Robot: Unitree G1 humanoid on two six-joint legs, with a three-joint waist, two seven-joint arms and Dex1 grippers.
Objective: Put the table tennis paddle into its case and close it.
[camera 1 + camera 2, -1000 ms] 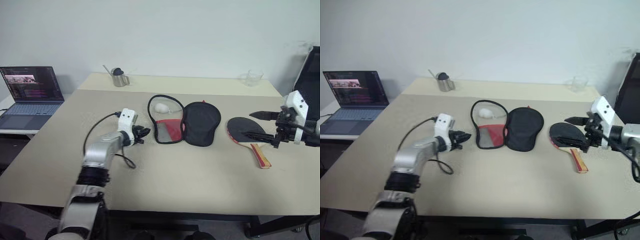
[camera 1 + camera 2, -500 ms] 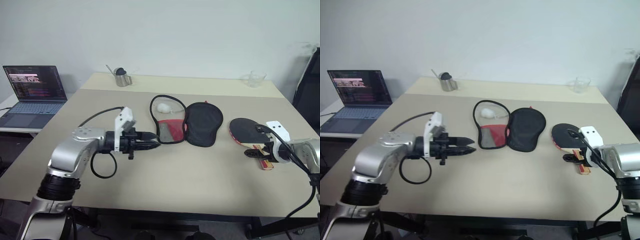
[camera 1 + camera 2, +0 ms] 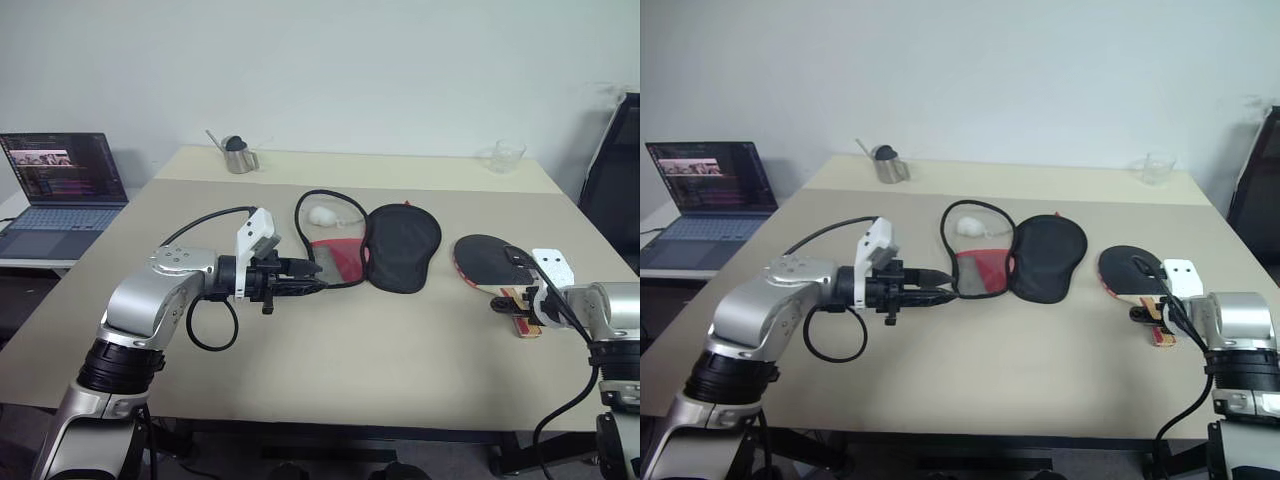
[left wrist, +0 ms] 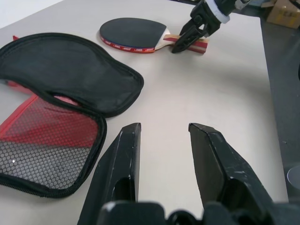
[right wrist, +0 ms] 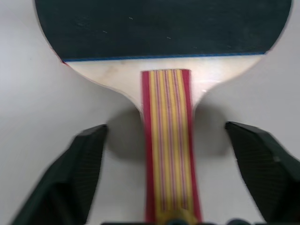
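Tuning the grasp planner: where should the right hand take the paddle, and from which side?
By the handle, coming from its butt end. The paddle lies flat on the table, handle toward the robot, with bare table on both sides of it. The right hand is open, one finger on each side of the handle. The round blade is too wide and flat for a good pinch.
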